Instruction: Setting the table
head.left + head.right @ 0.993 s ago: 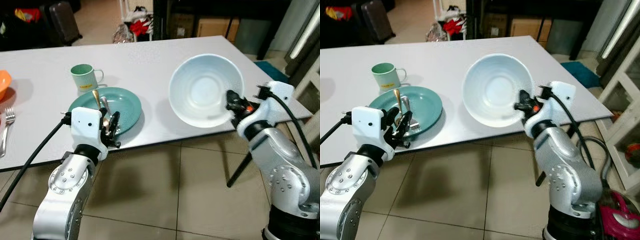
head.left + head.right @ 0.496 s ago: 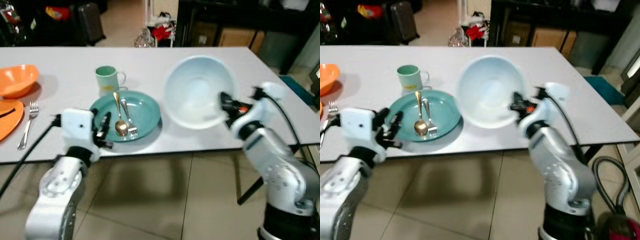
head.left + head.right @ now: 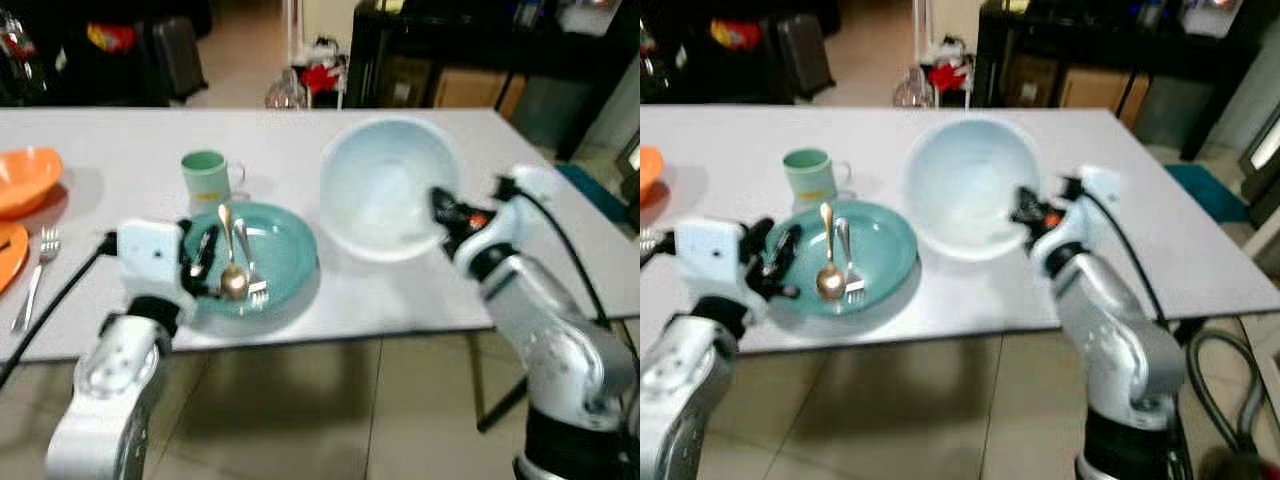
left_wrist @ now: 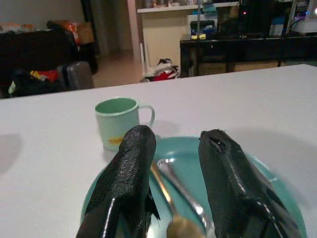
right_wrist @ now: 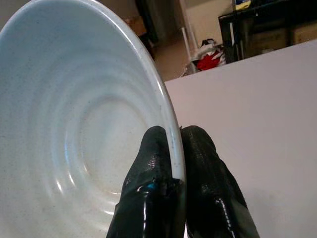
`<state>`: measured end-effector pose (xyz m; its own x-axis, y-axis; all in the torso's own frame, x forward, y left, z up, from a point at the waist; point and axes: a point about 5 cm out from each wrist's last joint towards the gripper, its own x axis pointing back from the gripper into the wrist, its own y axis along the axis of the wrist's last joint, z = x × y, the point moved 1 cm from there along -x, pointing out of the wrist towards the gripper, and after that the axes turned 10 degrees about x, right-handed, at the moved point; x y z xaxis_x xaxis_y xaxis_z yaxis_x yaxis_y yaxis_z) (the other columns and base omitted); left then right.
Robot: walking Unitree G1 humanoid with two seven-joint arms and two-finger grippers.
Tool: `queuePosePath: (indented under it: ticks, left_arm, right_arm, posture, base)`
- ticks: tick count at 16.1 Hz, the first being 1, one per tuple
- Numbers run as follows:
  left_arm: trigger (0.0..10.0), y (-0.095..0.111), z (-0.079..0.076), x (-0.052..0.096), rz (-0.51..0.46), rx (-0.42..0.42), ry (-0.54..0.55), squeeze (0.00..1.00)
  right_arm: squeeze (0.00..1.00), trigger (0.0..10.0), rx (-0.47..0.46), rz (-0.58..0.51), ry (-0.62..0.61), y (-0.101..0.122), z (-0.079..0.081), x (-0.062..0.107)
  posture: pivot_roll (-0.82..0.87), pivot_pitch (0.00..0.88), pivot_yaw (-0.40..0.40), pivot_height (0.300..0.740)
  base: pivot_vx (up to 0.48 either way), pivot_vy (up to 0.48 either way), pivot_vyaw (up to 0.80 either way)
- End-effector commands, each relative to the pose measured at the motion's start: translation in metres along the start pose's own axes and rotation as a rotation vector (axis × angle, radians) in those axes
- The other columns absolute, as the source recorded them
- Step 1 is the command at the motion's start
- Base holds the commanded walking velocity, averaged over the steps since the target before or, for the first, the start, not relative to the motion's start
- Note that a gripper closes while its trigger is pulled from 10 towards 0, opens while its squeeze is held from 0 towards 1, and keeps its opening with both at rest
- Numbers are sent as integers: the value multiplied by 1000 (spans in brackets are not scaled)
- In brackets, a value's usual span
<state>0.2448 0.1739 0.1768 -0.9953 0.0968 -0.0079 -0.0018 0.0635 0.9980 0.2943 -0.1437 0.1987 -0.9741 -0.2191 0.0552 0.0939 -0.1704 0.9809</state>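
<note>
Right gripper [image 5: 171, 148]: fingers pinched shut on the rim of the pale blue bowl [image 3: 385, 185], one finger inside the rim and one outside.
Bowl: sat right of centre in the head views, tipped up on edge with its hollow facing the camera, over the white table [image 3: 110, 140].
Left gripper [image 4: 173, 163]: fingers parted, holding nothing, at the near edge of the teal plate [image 3: 265, 250], lower left of centre.
Plate contents: a gold spoon [image 3: 230, 270] and a silver fork [image 3: 247, 265] lay side by side on it.
Mug: pale green mug [image 3: 206, 177] stood just behind the plate.
Far left: an orange bowl [image 3: 25, 180] and a second fork [image 3: 33, 282] on the table.
Step judged: placing the bowl.
Doing it well: level the bowl before lowering it; land it on bare table beside the plate, apart from the mug; release only once the base sits flat.
Risk: a thin rim pinch could slip if tilted fast.
</note>
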Motion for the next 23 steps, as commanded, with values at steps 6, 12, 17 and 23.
queuePosePath:
  ticks: [6,12,17,23]
  left_arm:
    - [10000,1,-7,2,8,-7,-27,0]
    - [10000,2,-6,5,0,-6,-15,0]
    - [10000,3,-6,12,-2,-4,-15,0]
    - [10000,4,-12,15,12,-13,-108,0]
  right_arm:
    - [0,10000,-66,-26,-42,3,-14,-10]
    - [0,10000,-40,13,15,11,-18,-38]
    - [0,10000,-117,160,4,7,-30,-72]
    - [0,10000,-115,328,-17,-8,-41,-97]
  posture:
    - [-16,0,-22,740]
    - [5,0,-60,740]
    - [42,0,-77,740]
    - [73,0,-69,740]
  base:
    - [334,0,133]
    - [331,0,0]
    - [333,0,0]
    - [216,0,0]
